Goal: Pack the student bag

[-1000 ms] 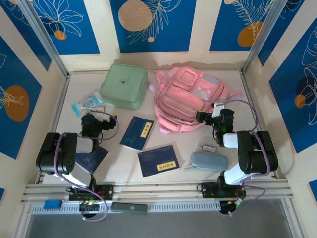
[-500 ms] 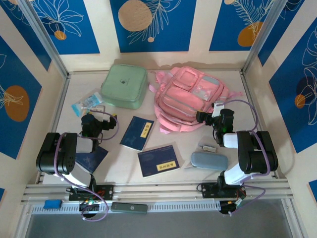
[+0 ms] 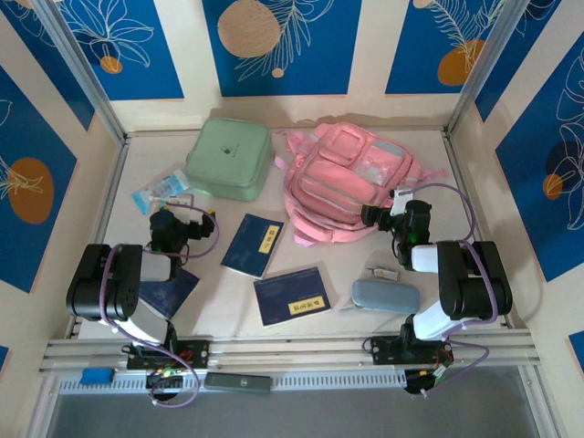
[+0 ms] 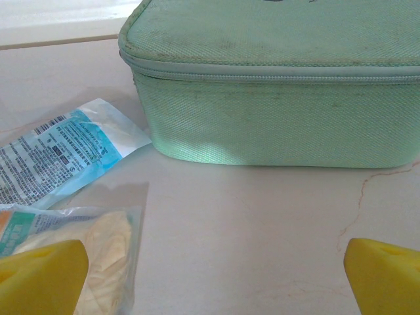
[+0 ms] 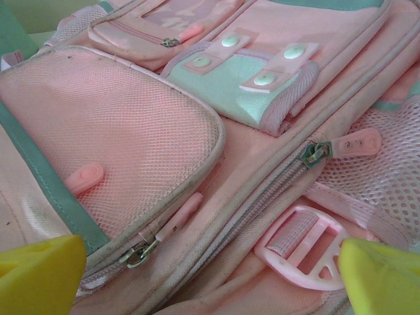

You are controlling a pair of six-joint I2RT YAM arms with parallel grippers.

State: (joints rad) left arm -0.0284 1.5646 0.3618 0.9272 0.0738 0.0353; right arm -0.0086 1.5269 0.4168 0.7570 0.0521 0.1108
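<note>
The mint zip case (image 4: 275, 98) is coarse woven fabric, boxy with rounded corners; crinkly plastic packets (image 4: 62, 154) lie beside it. Nothing has moved since a second ago. The student bag (image 3: 342, 182), pink with fine mesh pockets and zips, lies flat far centre-right. Left gripper (image 4: 213, 279) and right gripper (image 5: 210, 279) gape wide, empty, the right at the bag's near edge.

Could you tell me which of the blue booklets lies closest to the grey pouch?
The booklet near the front edge, just left of the pouch; the other two lie farther left.
</note>
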